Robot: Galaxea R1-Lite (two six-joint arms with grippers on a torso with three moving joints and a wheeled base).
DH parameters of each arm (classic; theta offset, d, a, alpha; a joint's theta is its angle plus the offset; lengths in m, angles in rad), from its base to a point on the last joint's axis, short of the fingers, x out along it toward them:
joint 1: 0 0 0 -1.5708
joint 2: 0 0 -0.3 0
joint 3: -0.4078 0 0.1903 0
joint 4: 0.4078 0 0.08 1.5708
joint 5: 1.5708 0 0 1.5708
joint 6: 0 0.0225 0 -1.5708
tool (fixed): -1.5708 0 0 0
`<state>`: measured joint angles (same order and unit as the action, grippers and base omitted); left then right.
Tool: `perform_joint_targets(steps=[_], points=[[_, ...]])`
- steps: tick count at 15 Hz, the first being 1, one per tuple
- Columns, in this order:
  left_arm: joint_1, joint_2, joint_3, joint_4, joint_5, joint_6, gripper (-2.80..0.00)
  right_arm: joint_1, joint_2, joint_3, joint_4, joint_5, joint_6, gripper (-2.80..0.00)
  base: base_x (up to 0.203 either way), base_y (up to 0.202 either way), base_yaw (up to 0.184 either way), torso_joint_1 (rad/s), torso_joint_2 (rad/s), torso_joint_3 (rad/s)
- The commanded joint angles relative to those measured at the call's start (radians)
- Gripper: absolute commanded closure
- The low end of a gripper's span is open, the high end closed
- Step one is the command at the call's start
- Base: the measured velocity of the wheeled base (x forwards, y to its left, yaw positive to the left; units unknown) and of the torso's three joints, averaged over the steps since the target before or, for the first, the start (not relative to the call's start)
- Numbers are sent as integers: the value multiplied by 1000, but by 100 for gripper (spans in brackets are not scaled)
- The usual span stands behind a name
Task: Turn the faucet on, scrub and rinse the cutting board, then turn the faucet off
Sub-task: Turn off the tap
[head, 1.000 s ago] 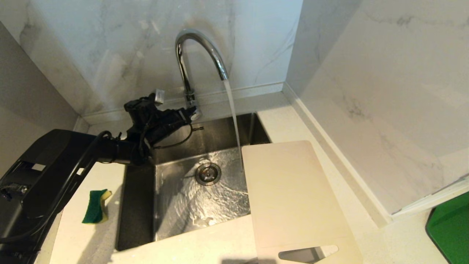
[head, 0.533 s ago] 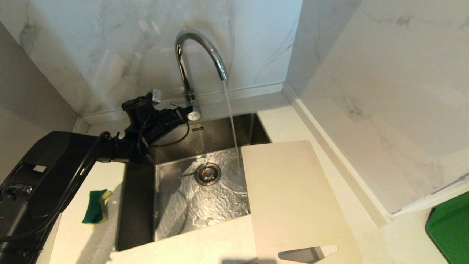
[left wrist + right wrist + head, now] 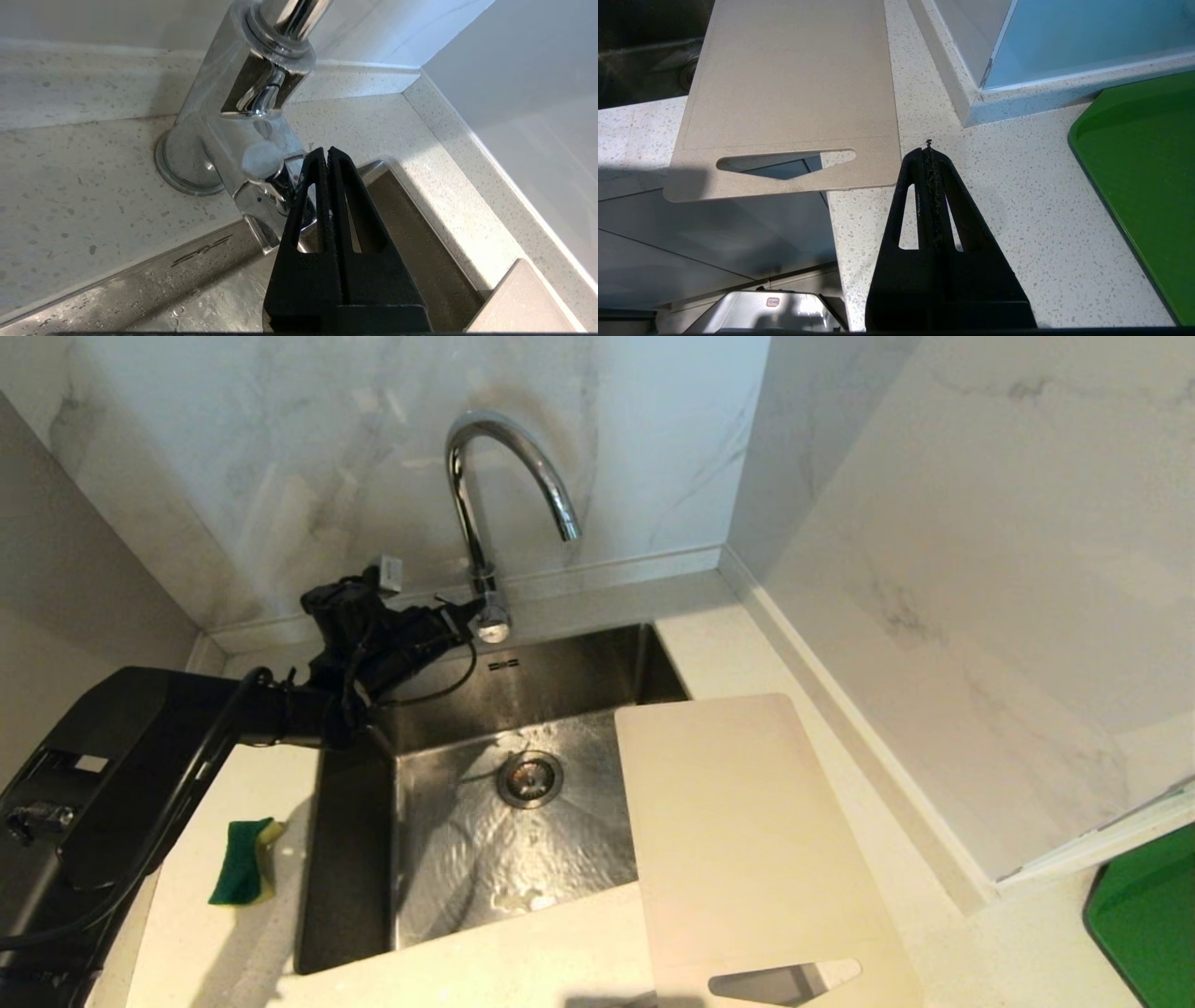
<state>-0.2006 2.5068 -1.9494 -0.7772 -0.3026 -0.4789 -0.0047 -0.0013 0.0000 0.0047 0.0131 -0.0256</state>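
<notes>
Below the faucet (image 3: 485, 495), a steel sink (image 3: 355, 859) is seen w/ a wet, rippled floor and a round drain (image 3: 529, 778); no stream is seen leaving the spout. The cutting board (image 3: 747, 840) is laid flat across the sink's right edge and the counter (image 3: 523, 961), its handle slot nearest the camera, partly cut off by the frame. A green sponge (image 3: 241, 861) is left on the counter left of the sink. The left gripper (image 3: 326, 151) is held level at the faucet base, fingers pressed together, tips at the small lever, prob. touching it; contact is hard to confirm. The right gripper (image 3: 928, 150) is parked over the counter beside the board's slot end, fingers closed, near a green tray (image 3: 1148, 177).
</notes>
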Motion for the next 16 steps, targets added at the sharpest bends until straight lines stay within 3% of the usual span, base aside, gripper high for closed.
perform_joint_targets(steps=[1, 8, 13, 16], points=[[-4, -13, 1, -4, 2, -5, 0, 0, 0, 0, 0, 1, 0, 0, 0, 0, 0, 0, 0, 0], [-51, -153, 35, 79, 17, -13, 0, 0, 1, 0, 1, 1, 1, 0, 0, 0, 0, 0, 0, 0], [-77, -385, 245, 150, 17, -6, 0, 0, 0, 0, 2, 1, 2, 0, 0, 0, 0, 0, 0, 0], [-52, -546, 367, 271, 17, 42, 0, 0, 1, 0, 3, 1, 3, 0, 0, 0, 0, 0, 0, 0]])
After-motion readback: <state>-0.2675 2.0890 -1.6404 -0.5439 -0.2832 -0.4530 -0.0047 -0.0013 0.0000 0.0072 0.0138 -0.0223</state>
